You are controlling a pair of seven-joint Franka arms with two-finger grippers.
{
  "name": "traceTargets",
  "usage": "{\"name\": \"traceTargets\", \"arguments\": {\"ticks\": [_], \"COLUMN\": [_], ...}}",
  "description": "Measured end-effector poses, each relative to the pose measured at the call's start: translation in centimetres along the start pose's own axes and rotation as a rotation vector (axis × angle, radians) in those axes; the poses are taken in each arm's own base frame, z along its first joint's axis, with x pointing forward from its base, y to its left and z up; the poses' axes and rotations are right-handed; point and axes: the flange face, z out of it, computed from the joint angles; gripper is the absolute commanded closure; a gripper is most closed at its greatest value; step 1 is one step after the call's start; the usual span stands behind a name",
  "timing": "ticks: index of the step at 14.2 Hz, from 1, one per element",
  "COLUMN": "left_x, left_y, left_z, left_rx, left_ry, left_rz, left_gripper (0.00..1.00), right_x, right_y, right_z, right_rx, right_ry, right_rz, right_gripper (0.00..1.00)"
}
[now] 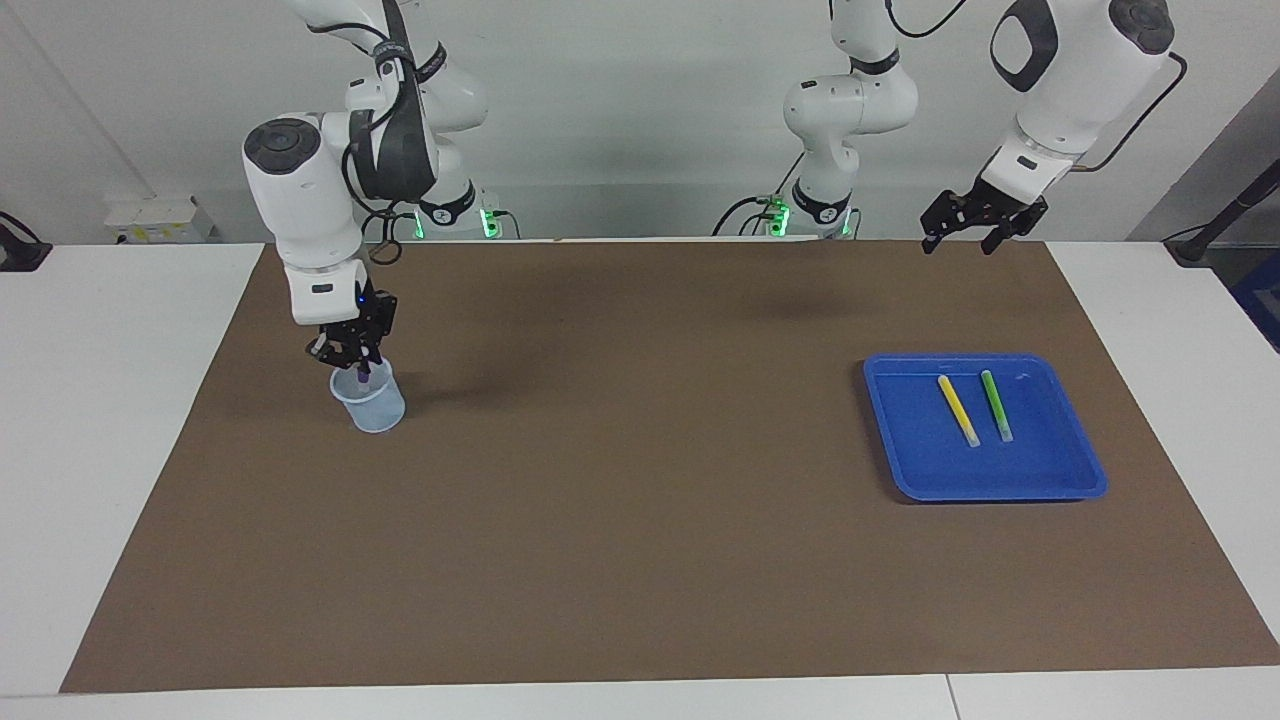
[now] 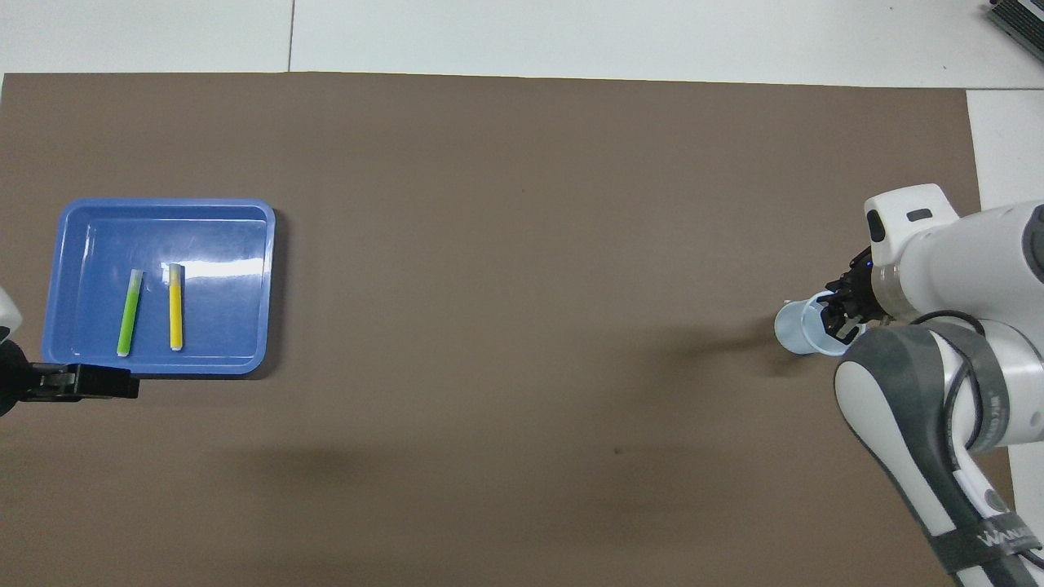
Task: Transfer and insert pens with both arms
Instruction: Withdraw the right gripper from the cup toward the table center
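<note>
The purple pen [image 1: 360, 377] hangs upright from my right gripper [image 1: 354, 362], which is shut on it just above a pale blue cup [image 1: 372, 405]; the pen's lower end dips into the cup's mouth. In the overhead view the right gripper [image 2: 840, 314] covers part of the cup [image 2: 793, 330]. The yellow pen [image 1: 958, 410] [image 2: 174, 306] and the green pen [image 1: 996, 405] [image 2: 129, 314] lie side by side in a blue tray [image 1: 1000, 490] [image 2: 228, 244]. My left gripper [image 1: 958, 245] [image 2: 122, 383] hangs open and empty, high over the mat beside the tray's robot-side edge.
A brown mat [image 1: 640, 520] covers most of the white table [image 1: 100, 420]. The green-lit bases [image 1: 800, 210] of my two white arms stand at the robots' edge. The cup stands toward the right arm's end, the tray toward the left arm's end.
</note>
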Motion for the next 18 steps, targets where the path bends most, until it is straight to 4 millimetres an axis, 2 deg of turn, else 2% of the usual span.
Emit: {"name": "traceTargets", "arguments": {"ticks": [5,7,10,14,17,18], "left_x": [0.0,0.2,0.9,1.7,2.1,2.3], "left_y": [-1.7,-1.8,-1.8,-1.5,-1.6,-1.8], "left_z": [-0.4,-0.6,-0.7,-0.5,0.9,1.6], "left_rx": [0.029,0.032,0.037,0.046,0.047,0.048], "left_ry": [0.010,0.021,0.042,0.073,0.074,0.076], "left_rz": [0.055,0.061,0.066,0.091,0.103,0.113], "left_gripper": [0.00,0.00,0.00,0.00,0.00,0.00], "right_x": [0.2,0.9,3.9,8.8,11.0,12.1], "right_y": [-0.2,-0.5,-2.5,-6.9,-9.0,-10.3], "right_z": [0.2,-0.8,-3.7,-5.6,-8.9,-9.8], "right_rx": [0.003,0.035,0.150,0.365,0.481,0.498], "right_ry": [0.005,0.054,0.152,0.251,0.263,0.250], "right_rz": [0.000,0.035,0.210,0.495,0.664,0.728], "right_gripper": [0.00,0.00,0.00,0.00,0.00,0.00]}}
